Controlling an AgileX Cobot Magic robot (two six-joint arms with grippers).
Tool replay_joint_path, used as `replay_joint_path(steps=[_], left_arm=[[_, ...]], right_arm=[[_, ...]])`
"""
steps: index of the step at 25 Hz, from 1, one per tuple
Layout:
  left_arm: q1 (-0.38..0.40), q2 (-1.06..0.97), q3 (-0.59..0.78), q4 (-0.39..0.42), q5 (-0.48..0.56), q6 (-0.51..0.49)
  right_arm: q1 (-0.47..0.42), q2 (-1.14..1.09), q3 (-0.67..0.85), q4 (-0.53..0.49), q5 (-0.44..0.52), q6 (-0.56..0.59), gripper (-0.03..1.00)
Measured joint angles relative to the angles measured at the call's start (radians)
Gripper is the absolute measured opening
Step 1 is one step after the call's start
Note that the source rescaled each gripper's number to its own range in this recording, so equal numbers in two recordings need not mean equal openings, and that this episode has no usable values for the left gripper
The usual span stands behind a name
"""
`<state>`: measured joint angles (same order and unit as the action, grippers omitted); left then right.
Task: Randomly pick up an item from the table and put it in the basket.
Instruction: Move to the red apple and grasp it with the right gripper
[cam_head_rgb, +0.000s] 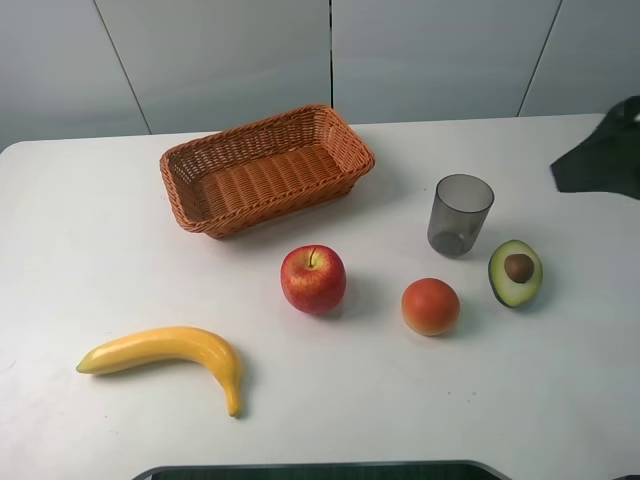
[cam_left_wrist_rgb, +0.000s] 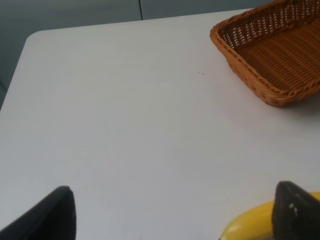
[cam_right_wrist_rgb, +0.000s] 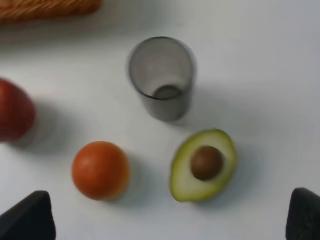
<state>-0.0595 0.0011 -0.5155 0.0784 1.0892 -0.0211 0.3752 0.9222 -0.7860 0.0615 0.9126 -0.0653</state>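
White flat desk (cam_head_rgb: 90, 260) w/ rounded corners carries everything. Orange-brown rectangular woven wicker basket (cam_head_rgb: 265, 180) sits toward the far side, nothing in it, open top w/ flared walls. Long curved yellow banana (cam_head_rgb: 170, 350) lies near the front-left, well apart from the rest. Round red apple w/ yellowish patches (cam_head_rgb: 313, 279) stands stem-dimple up on the desk, just in front of the basket, btwn the banana and a smaller orange-red round fruit (cam_head_rgb: 431, 306); nothing touches it. By its looks: rigid, smooth glossy skin, prob. slippery, moderate weight, and round, so it may roll if nudged. Best hold is likely across the widest part at mid-height, fingers on opposite sides, coming from above; there's room all round. L pincer (cam_left_wrist_rgb: 175, 215) is spread wide, holding nothing, over bare desk w/ the banana by one finger. R pincer (cam_right_wrist_rgb: 165, 217) is likewise spread and unloaded, above the orange-red fruit and a halved green avocado w/ brown pit (cam_right_wrist_rgb: 202, 165), near a grey translucent cup (cam_right_wrist_rgb: 162, 77).
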Motion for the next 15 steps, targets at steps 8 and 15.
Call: replay_joint_path(steps=[8,15], left_arm=[[0.000,0.000,0.000,0.000,0.000,0.000],[0.000,0.000,0.000,0.000,0.000,0.000]], right_arm=[[0.207,0.354,-0.133,-0.002,-0.069,-0.157,1.00],[0.285,0.633,-0.321,0.022,-0.042,-0.325,1.00]])
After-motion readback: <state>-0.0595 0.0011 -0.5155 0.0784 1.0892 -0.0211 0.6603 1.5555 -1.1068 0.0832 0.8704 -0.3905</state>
